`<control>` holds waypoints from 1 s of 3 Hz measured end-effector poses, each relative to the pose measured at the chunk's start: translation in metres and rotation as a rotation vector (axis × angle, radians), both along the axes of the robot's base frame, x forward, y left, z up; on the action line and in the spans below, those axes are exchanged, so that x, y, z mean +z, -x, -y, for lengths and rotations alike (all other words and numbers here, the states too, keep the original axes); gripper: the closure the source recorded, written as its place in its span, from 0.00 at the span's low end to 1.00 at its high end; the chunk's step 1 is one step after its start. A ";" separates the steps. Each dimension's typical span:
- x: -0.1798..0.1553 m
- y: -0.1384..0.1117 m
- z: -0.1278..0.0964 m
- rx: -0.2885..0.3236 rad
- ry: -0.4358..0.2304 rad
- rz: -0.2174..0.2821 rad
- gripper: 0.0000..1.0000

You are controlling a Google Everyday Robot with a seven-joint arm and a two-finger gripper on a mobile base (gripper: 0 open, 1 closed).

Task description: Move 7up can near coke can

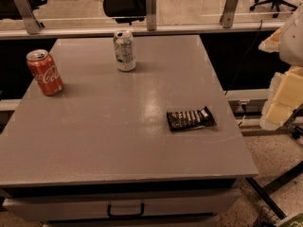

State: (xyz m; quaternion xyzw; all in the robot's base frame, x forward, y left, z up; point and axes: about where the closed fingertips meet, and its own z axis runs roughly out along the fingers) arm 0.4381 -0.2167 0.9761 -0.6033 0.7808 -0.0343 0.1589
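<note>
A pale silvery-white drink can with greenish markings, the 7up can point(124, 51), stands upright at the far middle of a grey flat-topped table point(118, 141), just short of the far edge. The red drink can with white script, the coke can point(45, 72), stands upright well to its left and a little nearer, close to the left edge. Bare tabletop lies between the two cans and across the whole near half. A dark, shiny snack wrapper point(191, 118) lies flat on the right side, near the right edge. A black drawer handle point(125, 209) shows under the near edge. The cream, blocky gripper point(283, 100) hangs off the table beyond its right edge, well apart from both cans; it is spread wide open.
</note>
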 end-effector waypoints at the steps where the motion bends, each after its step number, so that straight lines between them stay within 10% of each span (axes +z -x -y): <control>1: 0.000 0.000 0.000 0.000 0.000 0.001 0.00; 3: 0.007 -0.049 -0.041 -0.006 -0.086 0.060 0.00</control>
